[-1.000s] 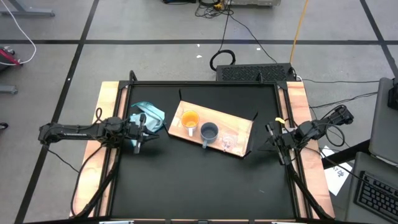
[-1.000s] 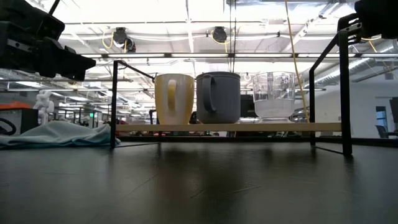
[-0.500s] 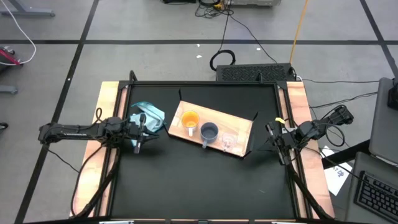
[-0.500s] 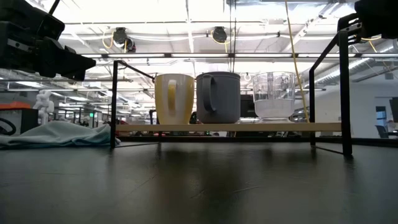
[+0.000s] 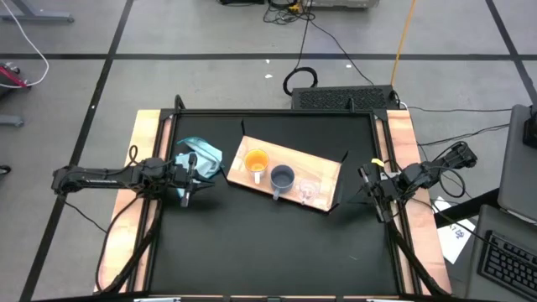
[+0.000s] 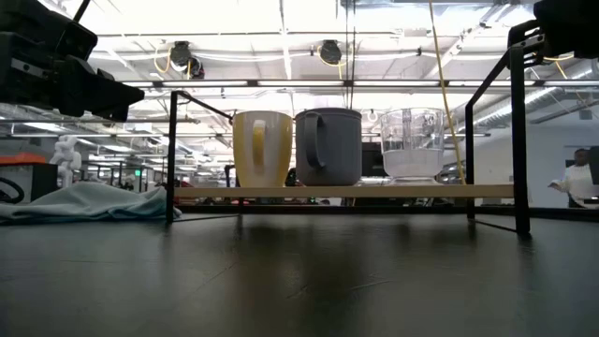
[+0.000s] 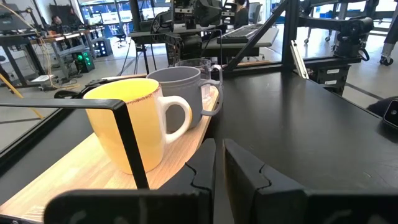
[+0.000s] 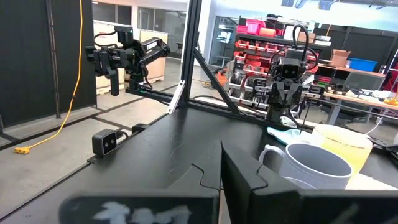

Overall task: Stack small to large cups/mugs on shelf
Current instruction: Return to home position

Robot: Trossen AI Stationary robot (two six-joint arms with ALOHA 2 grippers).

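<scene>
Three cups stand in a row on the light-wood shelf [image 5: 323,172]: a yellow mug [image 5: 256,160] with a pale handle, a blue-grey mug [image 5: 282,177], and a clear cup [image 5: 308,189]. In the low view they show as the yellow mug [image 6: 262,148], the blue-grey mug [image 6: 328,146] and the clear cup [image 6: 412,142], bottoms on the board [image 6: 487,191]. My left gripper [image 5: 186,197] is shut and empty at the table's left, beside the shelf. My right gripper [image 5: 377,208] is shut and empty at the table's right edge.
A teal-blue cloth [image 5: 204,155] lies on the black tabletop left of the shelf, near my left gripper. Dark shelf brackets [image 6: 172,154] stand at the shelf ends. A person [image 6: 580,178] shows far off in the room at right.
</scene>
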